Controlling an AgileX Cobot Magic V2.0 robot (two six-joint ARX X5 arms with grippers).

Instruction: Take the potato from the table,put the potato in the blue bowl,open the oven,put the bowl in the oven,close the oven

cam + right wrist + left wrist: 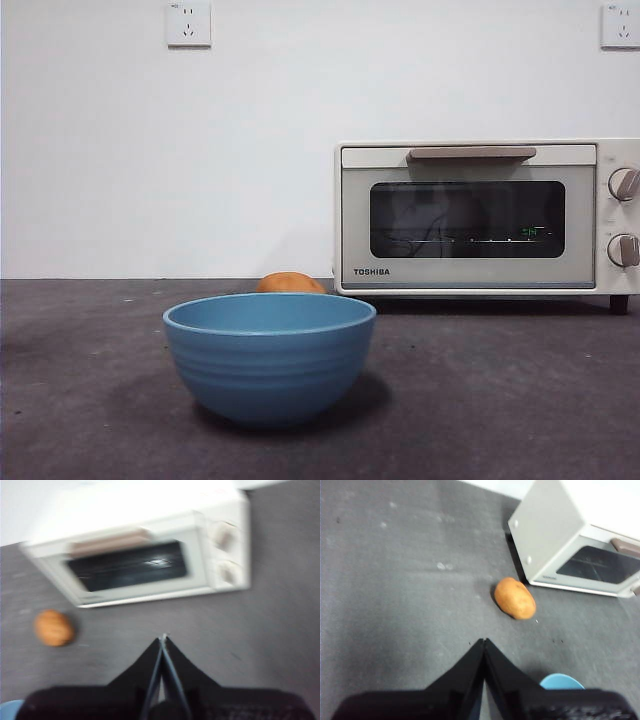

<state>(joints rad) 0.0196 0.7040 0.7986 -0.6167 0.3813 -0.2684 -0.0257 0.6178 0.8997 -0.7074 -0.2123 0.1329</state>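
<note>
step: take potato (515,598) | left gripper (484,641) closed, empty; right gripper (163,638) closed, waiting | tip: open jaws wide; straddle its short axis

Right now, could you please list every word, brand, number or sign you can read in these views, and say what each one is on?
"TOSHIBA": in dark letters on the lower left of the oven front, below its glass door.
Green lit digits inside the door's glass: too small to read.
Markings around the two knobs: too small to read.
Wall sockets: no readable text.
The wrist views are too blurred to read any lettering.
</note>
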